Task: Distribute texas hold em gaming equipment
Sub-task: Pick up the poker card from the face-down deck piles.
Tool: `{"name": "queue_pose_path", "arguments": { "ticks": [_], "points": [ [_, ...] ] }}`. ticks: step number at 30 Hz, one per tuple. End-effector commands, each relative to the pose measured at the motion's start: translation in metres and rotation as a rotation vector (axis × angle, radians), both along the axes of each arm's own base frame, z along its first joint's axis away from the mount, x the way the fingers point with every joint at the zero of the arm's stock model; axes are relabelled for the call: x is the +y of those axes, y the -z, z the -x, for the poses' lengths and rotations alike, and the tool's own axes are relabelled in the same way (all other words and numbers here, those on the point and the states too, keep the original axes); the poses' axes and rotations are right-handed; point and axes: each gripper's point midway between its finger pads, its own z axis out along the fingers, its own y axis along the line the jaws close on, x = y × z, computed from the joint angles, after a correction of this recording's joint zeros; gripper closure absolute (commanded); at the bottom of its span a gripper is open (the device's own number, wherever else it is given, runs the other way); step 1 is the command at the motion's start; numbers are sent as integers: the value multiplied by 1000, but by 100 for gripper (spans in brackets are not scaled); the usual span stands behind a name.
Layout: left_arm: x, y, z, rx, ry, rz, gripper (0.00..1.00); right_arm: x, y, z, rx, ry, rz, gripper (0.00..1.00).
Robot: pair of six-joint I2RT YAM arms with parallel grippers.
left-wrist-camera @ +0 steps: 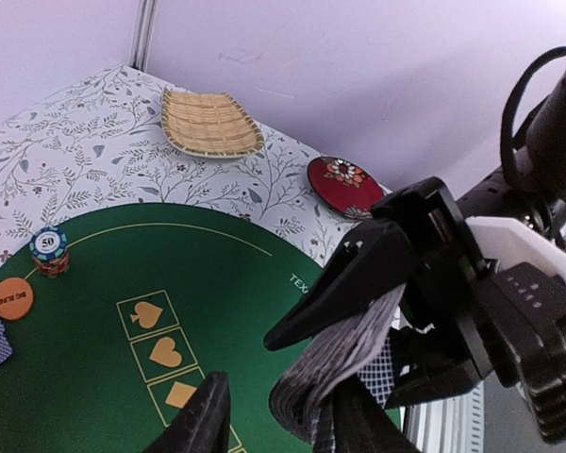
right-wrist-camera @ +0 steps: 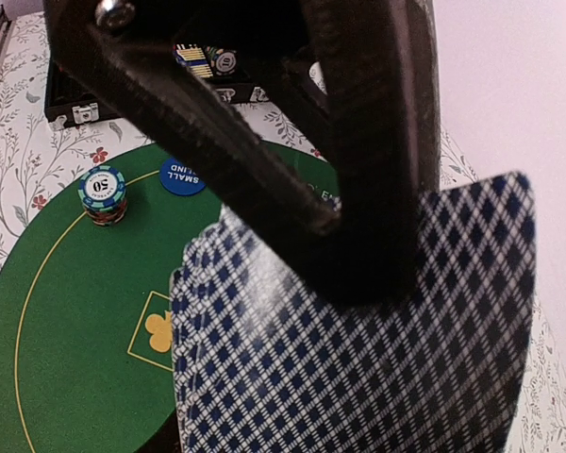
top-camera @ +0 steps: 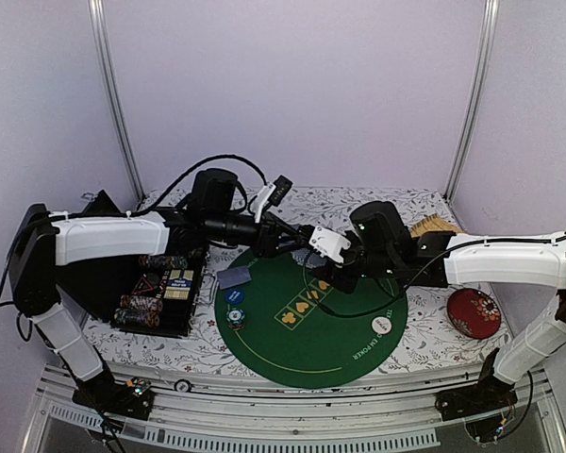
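Note:
My right gripper (top-camera: 313,249) (right-wrist-camera: 358,255) is shut on a deck of playing cards (right-wrist-camera: 358,377) (left-wrist-camera: 340,368) with blue diamond-patterned backs, held above the green mat (top-camera: 302,349). My left gripper (top-camera: 300,242) (left-wrist-camera: 278,425) faces it. The deck's free end sits between its open fingers, close to the right one, with a gap to the left one. On the mat lie a chip stack (top-camera: 235,317) (left-wrist-camera: 48,250) (right-wrist-camera: 104,193), a blue disc (top-camera: 234,295) (right-wrist-camera: 181,175), an orange disc (left-wrist-camera: 12,298), a white disc (top-camera: 382,325) and dealt cards (top-camera: 234,276).
An open black case (top-camera: 160,288) with rows of chips stands left of the mat. A red round dish (top-camera: 474,312) (left-wrist-camera: 345,186) lies to the right. A wicker tray (left-wrist-camera: 210,124) (top-camera: 434,226) sits at the back right. Both arms cross above the mat's far half.

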Motion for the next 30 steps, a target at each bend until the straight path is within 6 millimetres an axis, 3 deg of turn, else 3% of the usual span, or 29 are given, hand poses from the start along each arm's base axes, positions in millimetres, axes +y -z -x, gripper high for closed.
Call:
{"name": "queue_pose_path", "arguments": {
  "ticks": [1,7,12,22,24,27,30],
  "points": [
    [8,-7,-2,-33,-40,-9,60,3,-15,1,-31,-4,-42,54],
    [14,-2,-3,-40,-66,-27,60,2,-16,1,-33,-3,-39,54],
    [15,-2,-3,-46,-69,-33,67,2,-15,0,-34,-1,-38,54],
    [25,-2,-9,-66,-104,-58,66,1,-13,1,-32,-1,-29,54],
    [25,-3,-8,-67,-104,-56,63,1,-13,0,-32,-1,-30,54],
    [19,-9,-4,-67,-64,-21,49,2,-13,1,-31,-3,-31,54],
    [10,-11,-2,-53,-32,12,45,3,-12,1,-28,-6,-33,54]
  ]
}}
